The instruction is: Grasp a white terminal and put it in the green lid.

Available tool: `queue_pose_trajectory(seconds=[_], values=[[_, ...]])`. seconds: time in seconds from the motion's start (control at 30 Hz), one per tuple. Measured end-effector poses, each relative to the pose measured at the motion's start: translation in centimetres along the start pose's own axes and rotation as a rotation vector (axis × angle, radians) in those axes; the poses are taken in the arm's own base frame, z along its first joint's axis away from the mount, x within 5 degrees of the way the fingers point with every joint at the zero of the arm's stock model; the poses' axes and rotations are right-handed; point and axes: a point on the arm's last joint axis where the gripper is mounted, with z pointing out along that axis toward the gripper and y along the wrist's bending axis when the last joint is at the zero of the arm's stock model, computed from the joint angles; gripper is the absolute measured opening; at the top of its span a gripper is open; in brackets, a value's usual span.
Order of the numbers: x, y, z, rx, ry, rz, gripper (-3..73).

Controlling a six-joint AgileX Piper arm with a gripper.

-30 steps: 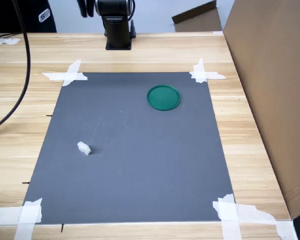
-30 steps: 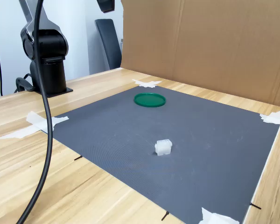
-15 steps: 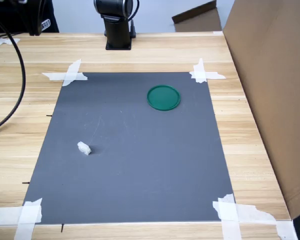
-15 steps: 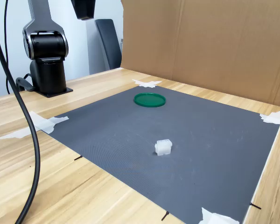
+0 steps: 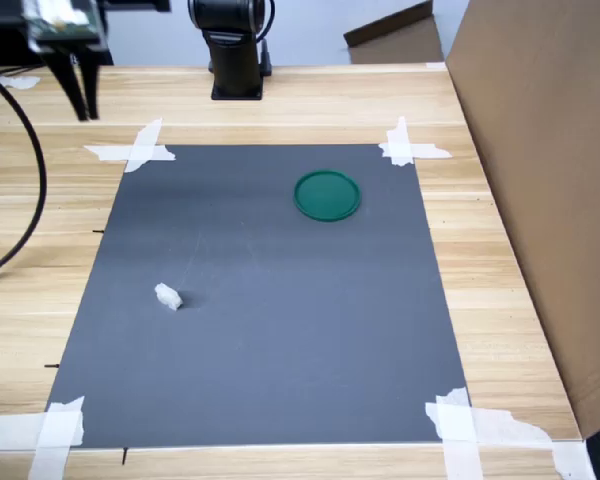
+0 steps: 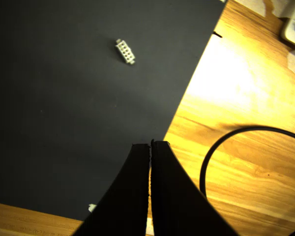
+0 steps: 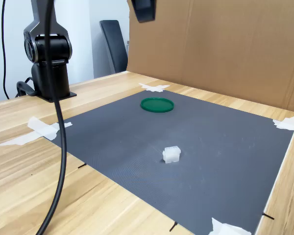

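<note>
Near the mat's left side in the first exterior view: terminal ungrasped, lid empty; pincer closed, holding nothing. All left.

One white terminal, one green lid, one dark grey mat and four taped corners on one bench.
</note>
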Motion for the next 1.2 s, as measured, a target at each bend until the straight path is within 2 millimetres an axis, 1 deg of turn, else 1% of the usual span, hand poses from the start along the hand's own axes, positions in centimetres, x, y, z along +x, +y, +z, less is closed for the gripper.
queue_pose_trajectory(seconds=[0.03, 0.17, 0.2, 0.27, 0.3, 0.37, 0.43, 0.5, 0.7, 0.73, 0.8, 0.9, 0.97, 1.03, 1.07, 1.2], values=[[-0.7, 0.8, 0.7, -0.014, 0.011, -0.028, -2.5], [-1.4, 1.5, 1.0, -0.028, 0.011, -0.05, -2.5], [-1.8, 1.9, 1.0, -0.032, 0.004, -0.065, -2.5], [-4.1, 2.7, -0.2, -0.032, -0.073, -0.102, -2.6], [-4.4, 2.7, -0.5, -0.029, -0.086, -0.104, -2.6], [-5.5, 3.1, -1.4, -0.022, -0.129, -0.124, -2.6], [-6.7, 4.2, -2.0, -0.027, -0.164, -0.163, -2.6], [-7.4, 5.8, -2.1, -0.047, -0.174, -0.208, -2.6], [-8.1, 7.6, -2.4, -0.071, -0.191, -0.225, -2.6], [-8.1, 7.7, -2.5, -0.073, -0.192, -0.22, -2.6], [-8.4, 8.7, -2.6, -0.096, -0.197, -0.193, -2.6], [-8.4, 9.3, -2.4, -0.116, -0.192, -0.184, -2.6], [-8.1, 11.1, -1.7, -0.167, -0.166, -0.204, -2.6], [-7.8, 12.1, -1.5, -0.192, -0.149, -0.214, -2.6], [-7.4, 12.5, -1.2, -0.202, -0.135, -0.213, -2.6], [-6.6, 12.8, -0.6, -0.212, -0.1, -0.213, -2.6]])
